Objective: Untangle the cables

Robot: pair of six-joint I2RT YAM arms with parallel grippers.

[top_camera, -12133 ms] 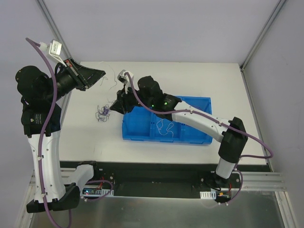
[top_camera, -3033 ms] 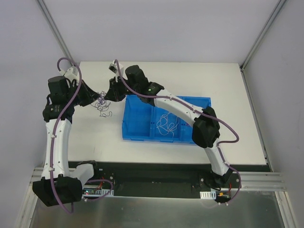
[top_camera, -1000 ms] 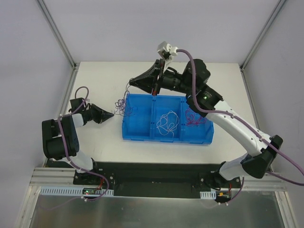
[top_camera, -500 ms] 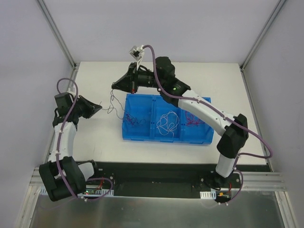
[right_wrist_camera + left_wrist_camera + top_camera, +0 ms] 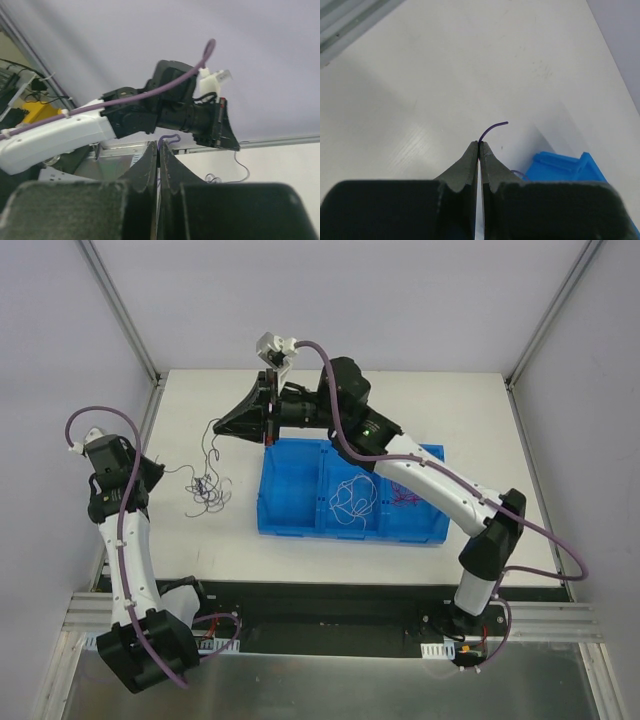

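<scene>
Top external view: blue bin (image 5: pixel 300 527) sits on the table (image 5: pixel 480 410), three compartments side by side. A loose clump of cables (image 5: pixel 205 490) hangs in the air just left of the bin, not touching its wall. The bin's middle compartment holds a curled white cable (image 5: pixel 348 502). The right compartment holds a reddish-purple bundle (image 5: pixel 405 493).

Left gripper (image 5: pixel 152 470) is well left of the bin, beyond the clump. Right gripper (image 5: pixel 220 427) is off the bin's far left corner, raised above the table. A thin strand runs from each one to the clump.

Left wrist view: left gripper (image 5: pixel 479 144) has its jaws pressed together on a dark purple strand (image 5: pixel 492 128), with a short curved end poking out past the tips. A corner of the bin (image 5: pixel 565 167) shows to the lower right.

Right wrist view: right gripper (image 5: pixel 158 146) has its jaws closed on a purple strand that loops just above the tips (image 5: pixel 170 139). A further thin strand (image 5: pixel 241 167) hangs toward the table in the background.
</scene>
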